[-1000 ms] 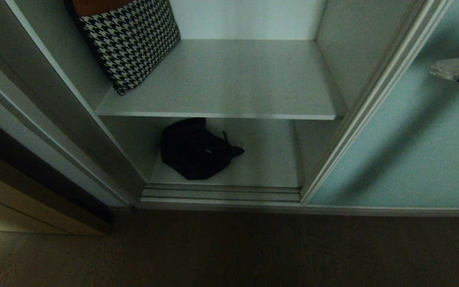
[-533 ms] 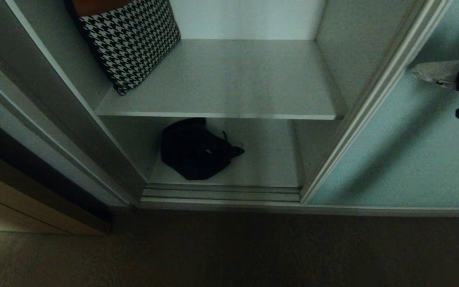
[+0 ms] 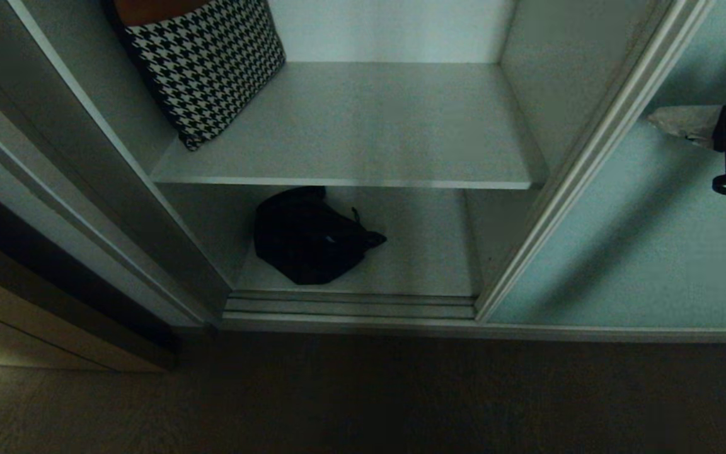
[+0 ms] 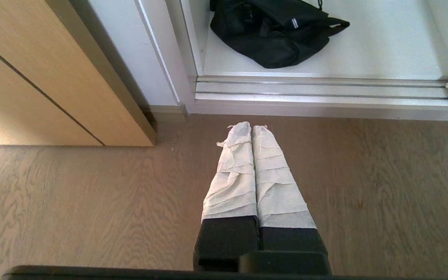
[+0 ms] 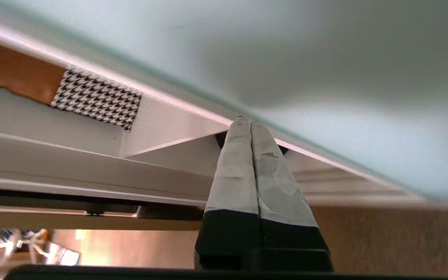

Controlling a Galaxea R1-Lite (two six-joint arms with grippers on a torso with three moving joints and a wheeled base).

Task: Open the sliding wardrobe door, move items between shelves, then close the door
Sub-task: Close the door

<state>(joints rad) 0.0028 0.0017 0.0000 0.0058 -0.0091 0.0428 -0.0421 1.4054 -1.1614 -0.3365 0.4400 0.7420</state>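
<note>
The sliding wardrobe door point(image 3: 640, 252), frosted pale blue-green glass in a slim silver frame, stands slid to the right and leaves the compartment open. A soft black bag point(image 3: 309, 236) lies on the lower shelf point(image 3: 426, 252), left of its middle; the left wrist view shows the bag point(image 4: 274, 31) too. The upper shelf point(image 3: 369, 126) is bare over most of its width. My right gripper point(image 3: 659, 118) hangs shut in front of the door glass, right of the frame, tips pointing left. In its own view the right gripper point(image 5: 245, 121) points at the door's frame edge. My left gripper point(image 4: 251, 126) is shut over the floor.
A houndstooth cushion point(image 3: 205, 63) with an orange patch leans in the upper shelf's left corner. Silver floor rails point(image 3: 350, 306) run along the opening's front. A light wooden cabinet panel point(image 3: 23, 315) stands to the left. Wooden floor point(image 3: 363, 403) lies in front.
My right gripper has come further into the head view from the right edge, moving left across the door glass. The bag, the door and the left gripper have not moved.
</note>
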